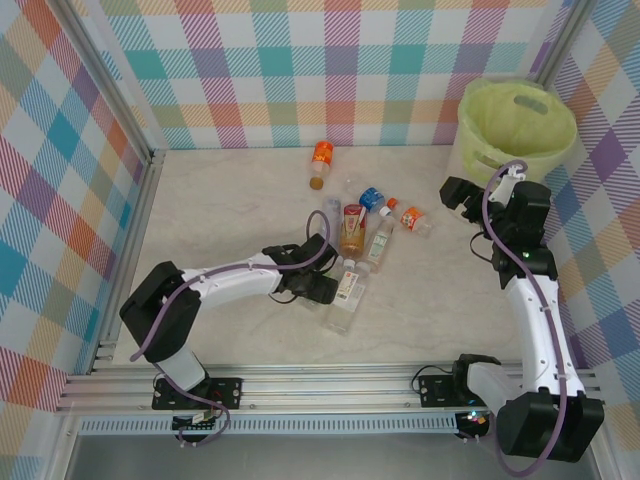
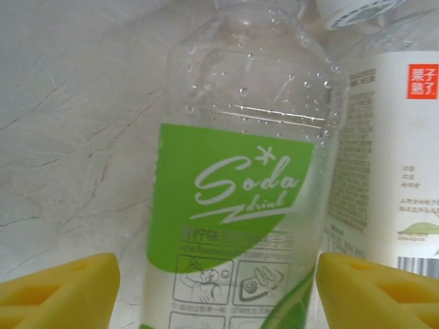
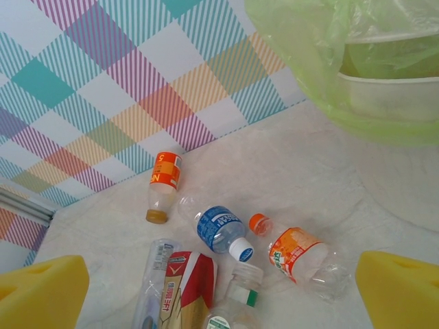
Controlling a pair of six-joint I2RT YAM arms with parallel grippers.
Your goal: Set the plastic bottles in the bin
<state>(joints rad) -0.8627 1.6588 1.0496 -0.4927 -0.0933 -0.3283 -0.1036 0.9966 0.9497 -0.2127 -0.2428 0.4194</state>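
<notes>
Left gripper [image 2: 218,291] straddled the green-labelled soda bottle [image 2: 236,199], jaws apart on either side of it, apparently lined up for a grasp. Right gripper [image 1: 462,198] hung spread open beside the bin [image 1: 555,150], which stood at two o'clock from the scattered bottles [image 1: 365,225].
</notes>
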